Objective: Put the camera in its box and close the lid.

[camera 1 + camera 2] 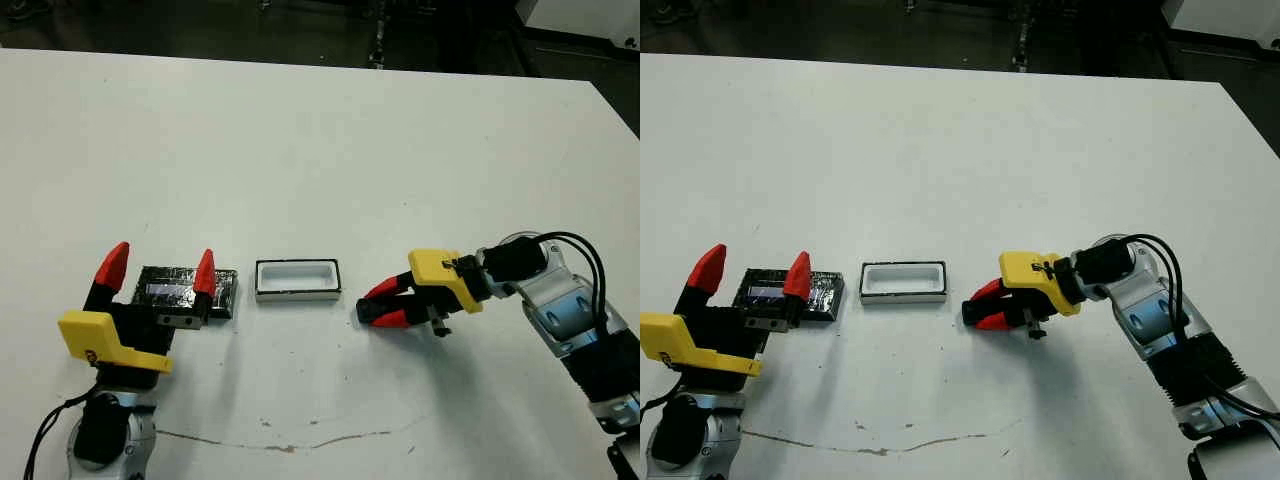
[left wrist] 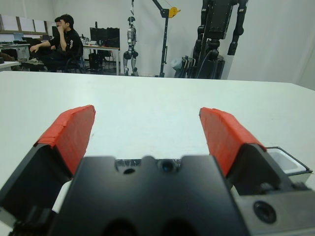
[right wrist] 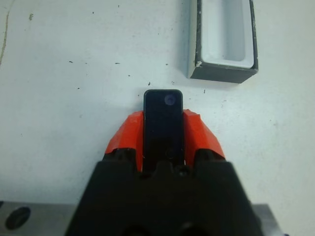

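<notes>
The black-rimmed box [image 1: 297,279] lies open in the middle of the table, its pale inside bare. To its left lies the black speckled lid [image 1: 228,293], with my left gripper [image 1: 163,253] open above it, red fingers [image 2: 71,132] spread wide. Right of the box, my right gripper [image 1: 368,309] sits low at the table, pointing toward the box. The right wrist view shows it shut on the camera [image 3: 163,123], whose black rounded end pokes out between the red pads [image 3: 199,132]. The box [image 3: 224,39] lies just beyond and to one side of the camera's tip.
A thin crack-like mark [image 1: 270,445] runs across the table near its front edge. Beyond the far edge, a seated person [image 2: 64,34] and several stands with equipment [image 2: 216,34] show in the left wrist view.
</notes>
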